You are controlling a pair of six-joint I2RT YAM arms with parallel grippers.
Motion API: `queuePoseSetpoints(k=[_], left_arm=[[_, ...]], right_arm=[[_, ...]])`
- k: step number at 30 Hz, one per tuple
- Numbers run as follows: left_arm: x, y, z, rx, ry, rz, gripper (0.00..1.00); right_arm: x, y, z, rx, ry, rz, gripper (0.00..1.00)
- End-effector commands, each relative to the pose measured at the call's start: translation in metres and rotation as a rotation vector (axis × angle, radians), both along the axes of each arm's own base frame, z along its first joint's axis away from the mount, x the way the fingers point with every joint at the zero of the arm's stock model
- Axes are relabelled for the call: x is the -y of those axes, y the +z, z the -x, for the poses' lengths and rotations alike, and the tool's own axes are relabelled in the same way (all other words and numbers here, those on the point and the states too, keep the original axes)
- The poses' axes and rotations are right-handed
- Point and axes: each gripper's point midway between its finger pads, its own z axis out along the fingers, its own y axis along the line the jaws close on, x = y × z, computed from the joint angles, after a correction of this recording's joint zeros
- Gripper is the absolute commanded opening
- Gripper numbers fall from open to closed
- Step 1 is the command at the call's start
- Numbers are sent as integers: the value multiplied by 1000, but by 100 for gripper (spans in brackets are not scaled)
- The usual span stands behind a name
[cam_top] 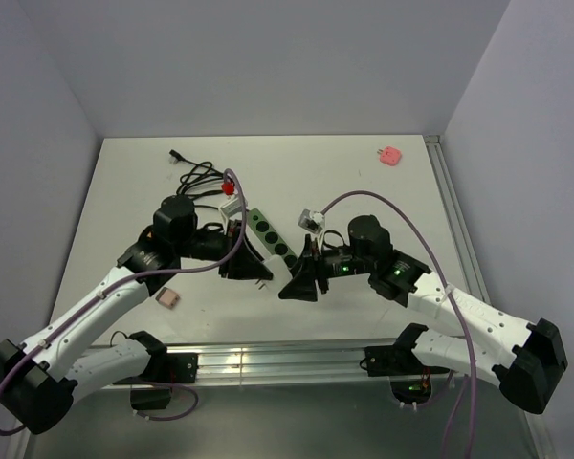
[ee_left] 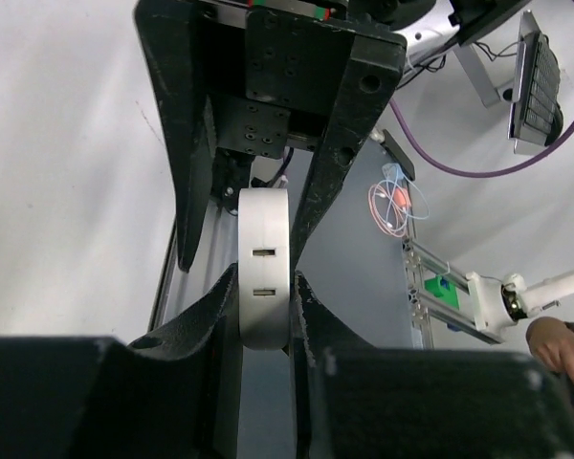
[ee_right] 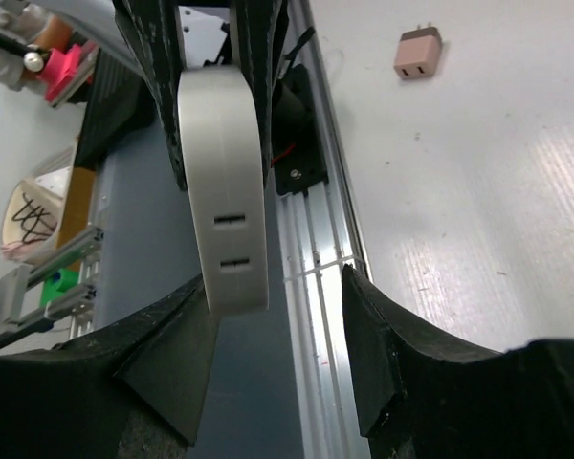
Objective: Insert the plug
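- Left wrist view has the left gripper (ee_left: 266,277) pinched narrow on a white plug. Two slots face the camera between the pads. My guess is that this grip holds the plug up so the right gripper can take it.
- In the top view the strip (cam_top: 273,239) lies at a slant mid-frame, its green socket face up. The left gripper (cam_top: 244,268) holds the white plug above the table.
- Right gripper (ee_right: 277,287) stands wide and holds nothing. The white plug's end (ee_right: 225,191) sits just beside its left finger (ee_right: 163,373), with a clear gap to the other finger.
- In the top view the right gripper (cam_top: 299,284) sits just right of the strip's near end, facing the left one.
- A white plug is in the left gripper. It is probably the one meant, though I cannot tell for sure.
- A pink plug (cam_top: 169,299) lies in the lower left by the left arm, and shows at the upper right of the right wrist view (ee_right: 419,53). A second pink plug (cam_top: 390,154) lies in the far upper right, well apart.
- A black cable (cam_top: 196,174) and a red piece (cam_top: 230,188) lie upper left of the strip, clear of the sockets.
- The white plug sits between the right gripper's open fingers, so reaching it calls for no backing off.
- The rail (ee_right: 316,258) at the near edge runs close below both tools.
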Motion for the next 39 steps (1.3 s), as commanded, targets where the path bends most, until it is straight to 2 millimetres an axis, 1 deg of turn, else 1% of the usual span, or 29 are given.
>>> queuePoseSetpoints(k=[1,4,8,11,12,13,14,15,16,17,18,19,20,21,22,23,24,26,27,30,31,32,36,39], left_arm=[[3,9,11,75,-60,38,0],[6,5,12,70,-64,23,0],[8,8,17,81,-81,36,0],[11,7,19,87,-91,30,0],[12,6,20,82,-94,27,0],[12,6,20,82,-95,28,0],[13,7,20,79,-93,27,0],[14,6,16,80,-70,17,1],[14,5,12,83,-52,8,9],[14,4,9,83,-27,-12,23],[14,4,4,86,5,-23,42],[14,4,-6,97,70,-37,47],[12,5,-5,103,78,-30,52],[12,9,-6,118,87,-13,59],[11,11,-7,126,104,-3,61],[9,11,-4,119,112,8,61],[9,16,-4,137,115,36,61],[7,14,1,111,117,48,60],[8,19,1,134,119,78,57],[5,17,2,123,132,85,48],[5,18,3,128,126,92,48],[6,16,6,115,112,92,48],[7,18,7,108,96,103,54],[8,19,6,109,96,101,53]], right_arm=[[-7,32,6,38,76,-105,59],[-8,40,6,49,86,-128,59],[-9,43,2,47,74,-136,59],[-11,45,0,33,77,-150,49],[-11,46,0,26,80,-152,27],[-12,46,1,22,86,-156,12],[-12,45,0,15,85,-155,0],[-12,45,1,13,87,-156,0],[-12,45,1,15,87,-158,0],[-11,45,3,6,83,-159,0],[-10,44,1,7,71,-160,0],[-9,44,1,9,63,-163,0],[-8,42,1,-3,54,-161,0],[-6,44,2,2,48,-169,0],[-4,41,1,-2,40,-170,0],[-2,43,1,-14,33,-177,0],[0,45,1,-13,30,-185,0],[2,46,-1,-19,22,-193,0],[3,47,-1,-17,20,-194,0],[4,49,1,-15,28,-201,0],[3,51,1,-15,30,-205,0],[3,51,0,-16,30,-205,0],[1,52,-1,-21,34,-204,0],[1,52,0,-25,44,-212,0]])
